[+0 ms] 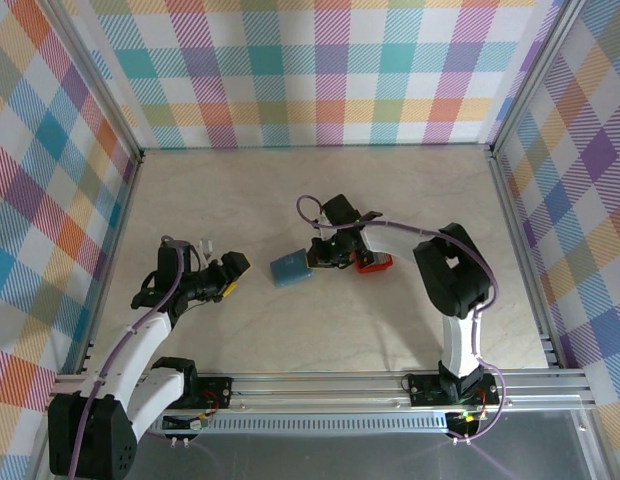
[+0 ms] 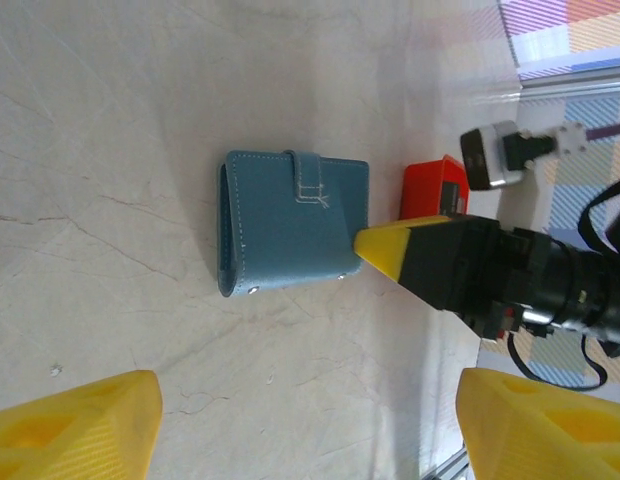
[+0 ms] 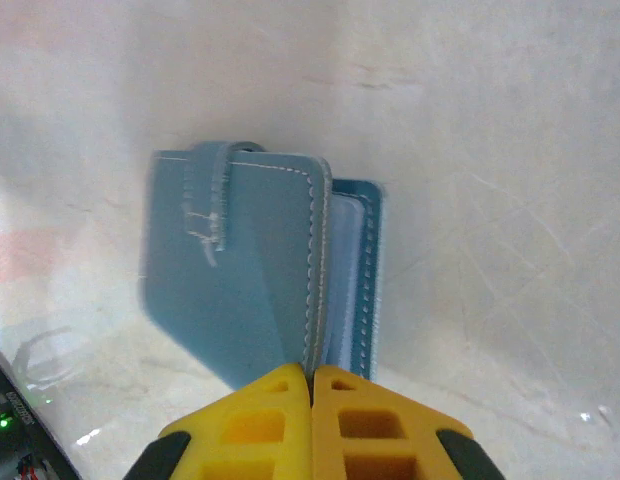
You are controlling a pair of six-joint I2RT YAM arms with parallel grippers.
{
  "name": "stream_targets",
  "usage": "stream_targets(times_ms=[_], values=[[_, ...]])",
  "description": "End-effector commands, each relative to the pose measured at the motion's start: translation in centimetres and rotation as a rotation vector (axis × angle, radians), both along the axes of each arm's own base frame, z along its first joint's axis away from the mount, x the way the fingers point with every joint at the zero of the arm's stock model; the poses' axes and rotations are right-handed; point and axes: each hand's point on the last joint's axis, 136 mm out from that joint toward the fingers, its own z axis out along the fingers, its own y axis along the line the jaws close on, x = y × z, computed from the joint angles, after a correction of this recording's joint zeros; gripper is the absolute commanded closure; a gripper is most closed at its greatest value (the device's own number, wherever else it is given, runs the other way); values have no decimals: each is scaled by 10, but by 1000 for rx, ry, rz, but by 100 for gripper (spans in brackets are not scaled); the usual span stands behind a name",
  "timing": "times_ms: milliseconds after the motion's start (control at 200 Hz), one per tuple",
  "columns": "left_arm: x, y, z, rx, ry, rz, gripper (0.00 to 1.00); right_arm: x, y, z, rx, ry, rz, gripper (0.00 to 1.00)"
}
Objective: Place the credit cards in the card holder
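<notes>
Holder barely opened; by the look of it, every one of the credit cards is left to load.
The right gripper [image 3: 311, 372] has its jaws pressed shut on the cover corner of the blue-teal stitched leather card holder [image 3: 240, 260], which is tilted off its pale pockets. The left gripper [image 2: 310, 430] gapes wide and empty, with the holder well ahead of its jaws. A small red plastic tray [image 2: 435, 190] sits just behind the right jaws.

The right arm [image 1: 452, 285] stands folded at the elbow and reaches left. Its right gripper [image 3: 310, 385] has its jaws pinched together on a corner of the card holder [image 3: 240, 260]. Left of the card holder, the left gripper [image 1: 233, 270] is held up off the table with its jaws wide apart, facing it.
</notes>
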Motion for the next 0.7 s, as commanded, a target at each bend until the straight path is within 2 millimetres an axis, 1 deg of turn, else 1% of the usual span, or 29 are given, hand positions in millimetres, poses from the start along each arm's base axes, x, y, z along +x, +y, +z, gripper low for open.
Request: stream_targets(times_ms=[0, 90, 145, 205, 300, 390, 450, 500, 620, 695], values=[[5, -6, 34, -57, -54, 10, 24, 7, 6, 67, 124, -228, 48, 100], [13, -3, 69, -87, -106, 74, 28, 5, 2, 105, 169, -403, 77, 100], [15, -1, 91, -129, -126, 124, 30, 4, -1, 123, 170, -522, 109, 100], [18, -1, 112, -198, -127, 165, 31, 0, -3, 140, 150, -669, 159, 100], [21, -5, 138, -295, -118, 196, 33, -7, -8, 165, 110, -934, 242, 100], [22, -5, 158, -354, -115, 230, 33, -12, -14, 192, 71, -1179, 307, 100], [23, -6, 172, -396, -111, 244, 32, -13, -19, 210, 28, -1304, 335, 100], [24, -9, 179, -430, -88, 247, 30, -14, -22, 224, -16, -1395, 362, 100], [23, -26, 192, -479, -40, 202, 26, -19, -24, 252, -102, -1614, 428, 100], [20, -40, 200, -489, -23, 154, 24, -22, -22, 262, -149, -1719, 466, 100]])
